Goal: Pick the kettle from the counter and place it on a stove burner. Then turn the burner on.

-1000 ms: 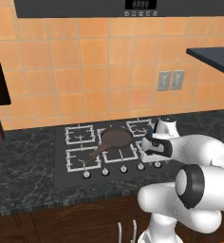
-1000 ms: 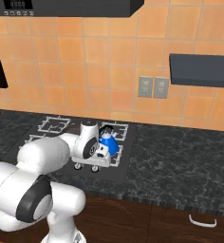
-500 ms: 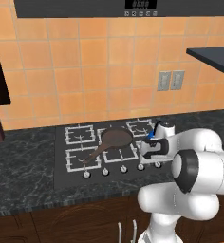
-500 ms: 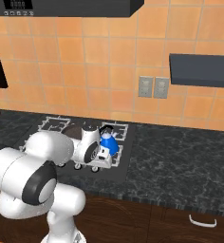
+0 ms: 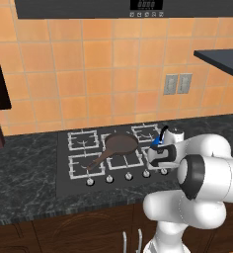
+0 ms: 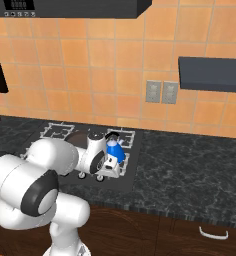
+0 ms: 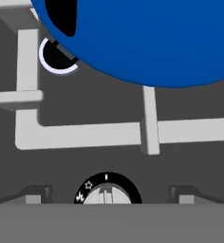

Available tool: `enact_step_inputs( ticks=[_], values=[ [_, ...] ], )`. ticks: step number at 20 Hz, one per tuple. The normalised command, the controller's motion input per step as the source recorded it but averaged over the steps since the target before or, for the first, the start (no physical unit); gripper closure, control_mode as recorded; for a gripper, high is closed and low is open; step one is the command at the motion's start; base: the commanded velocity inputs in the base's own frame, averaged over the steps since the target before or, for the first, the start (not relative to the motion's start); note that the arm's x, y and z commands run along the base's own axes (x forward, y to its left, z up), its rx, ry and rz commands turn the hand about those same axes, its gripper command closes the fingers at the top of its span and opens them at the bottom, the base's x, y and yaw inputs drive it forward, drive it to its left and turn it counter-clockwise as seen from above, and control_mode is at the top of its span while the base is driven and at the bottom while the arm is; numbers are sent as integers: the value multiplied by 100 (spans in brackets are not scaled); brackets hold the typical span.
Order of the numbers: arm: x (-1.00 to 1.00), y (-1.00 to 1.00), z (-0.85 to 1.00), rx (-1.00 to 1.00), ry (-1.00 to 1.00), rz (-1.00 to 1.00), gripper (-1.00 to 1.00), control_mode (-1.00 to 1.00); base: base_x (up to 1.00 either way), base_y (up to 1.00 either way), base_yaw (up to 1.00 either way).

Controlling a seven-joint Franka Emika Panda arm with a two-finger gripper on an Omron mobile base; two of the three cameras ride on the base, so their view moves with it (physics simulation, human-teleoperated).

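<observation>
The bright-blue kettle (image 7: 147,38) stands on the pale-grey grate of the front right stove burner (image 7: 85,133). It also peeks out behind my hand as a blue kettle (image 5: 156,143) and shows beside the wrist, kettle (image 6: 115,149). My gripper (image 7: 111,198) hangs low over the front row of knobs. It is open, and its dark fingertips (image 7: 35,194) stand apart on either side of a round silver knob (image 7: 106,193) without touching it. The gripper (image 5: 162,163) sits at the cooktop's front right corner, above the dark counter (image 5: 19,178).
A dark brown frying pan (image 5: 119,144) lies on the cooktop's middle burners, handle toward the front left. Other silver knobs (image 5: 109,179) line the front edge. Bare grates (image 5: 82,139) stand at the left. A wall shelf (image 6: 212,74) hangs over the right counter.
My hand has barely moved near the front row of knobs and my elbow has shifted only slightly. The kettle stays on its burner.
</observation>
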Motion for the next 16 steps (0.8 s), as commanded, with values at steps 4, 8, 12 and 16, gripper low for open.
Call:
enact_step_inputs(
  ticks=[4, 8, 12, 16],
  values=[
    [-26, 0, -1, 0, 0, 0, -100, -100, 0, 0, 0],
    [-9, 0, 0, 0, 0, 0, -100, -100, 0, 0, 0],
    [5, 0, 0, 0, 0, 0, 100, -100, 0, 0, 0],
    [12, 0, 0, 0, -1, 0, 100, -100, 0, 0, 0]
  ],
)
